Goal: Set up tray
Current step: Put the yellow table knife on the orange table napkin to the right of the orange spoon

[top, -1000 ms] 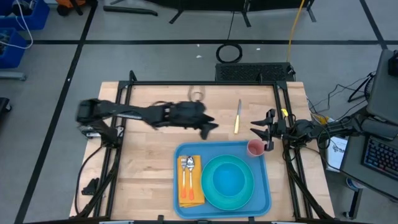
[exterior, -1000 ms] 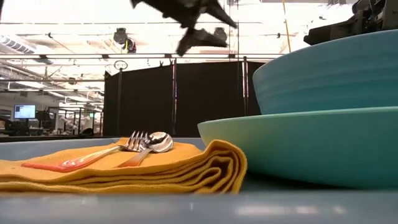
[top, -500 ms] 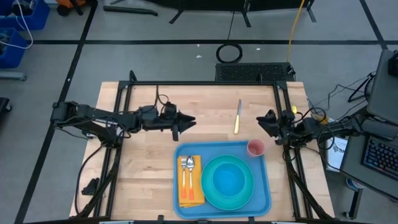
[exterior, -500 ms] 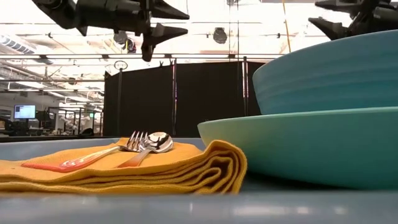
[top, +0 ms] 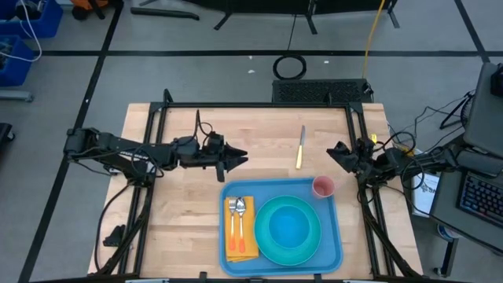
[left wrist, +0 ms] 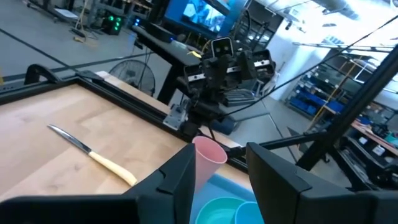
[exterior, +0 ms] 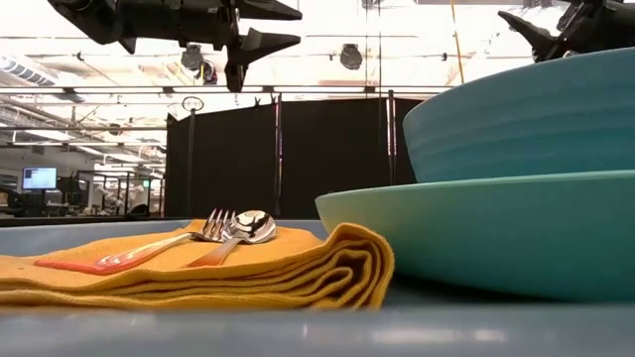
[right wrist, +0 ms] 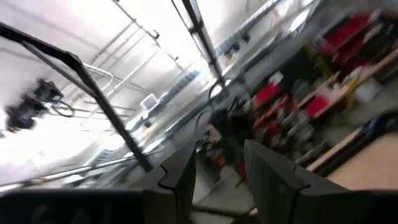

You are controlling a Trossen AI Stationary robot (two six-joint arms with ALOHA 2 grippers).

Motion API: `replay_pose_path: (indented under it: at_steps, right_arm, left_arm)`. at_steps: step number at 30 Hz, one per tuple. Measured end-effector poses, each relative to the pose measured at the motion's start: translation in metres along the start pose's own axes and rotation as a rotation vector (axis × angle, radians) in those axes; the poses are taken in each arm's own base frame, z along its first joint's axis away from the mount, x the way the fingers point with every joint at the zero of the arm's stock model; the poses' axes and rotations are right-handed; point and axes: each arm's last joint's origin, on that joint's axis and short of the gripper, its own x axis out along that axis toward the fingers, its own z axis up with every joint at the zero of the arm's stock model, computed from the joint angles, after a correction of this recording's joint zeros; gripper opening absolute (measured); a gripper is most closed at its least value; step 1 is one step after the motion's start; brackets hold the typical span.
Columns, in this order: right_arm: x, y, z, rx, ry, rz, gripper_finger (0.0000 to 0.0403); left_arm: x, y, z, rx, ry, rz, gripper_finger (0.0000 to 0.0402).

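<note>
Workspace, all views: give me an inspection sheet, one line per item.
Surface: wooden table inside a black frame.
Job's things: blue tray at the near edge holds a turquoise plate with a bowl, an orange napkin bearing a fork and a spoon, and a pink cup in its far right corner.
Clutter: yellow-handled knife lies on the wood, off the tray.
Grippers: left gripper open and empty, above the table beyond the tray; right gripper open and empty, at the right edge.
Cables: bundles hang along both frame sides.
Surroundings: grey floor, nothing else noted.
</note>
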Motion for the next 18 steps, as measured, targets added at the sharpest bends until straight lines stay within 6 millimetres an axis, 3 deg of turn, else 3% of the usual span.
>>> replay_pose_path:
  at_steps: [4, 8, 13, 18]
  right_arm:
    - [0.0, -0.001, 0.004, -0.017, -0.072, -0.057, 0.0125]
    - [0.004, -0.009, -0.006, -0.092, 0.056, -0.167, 0.012]
    - [0.028, 0.003, 0.005, -0.186, 0.033, -0.195, 0.0106]
    - [0.054, 0.001, 0.001, -0.285, 0.041, -0.259, 0.0103]
  left_arm:
    - [0.0, 0.0, 0.0, 0.0, -0.003, 0.007, 0.0145]
    - [0.0, 0.0, -0.001, 0.044, 0.013, -0.005, 0.0145]
    - [0.0, 0.0, -0.004, 0.087, 0.041, 0.011, 0.0145]
    - [0.0, 0.003, -0.004, 0.128, 0.037, 0.032, 0.0145]
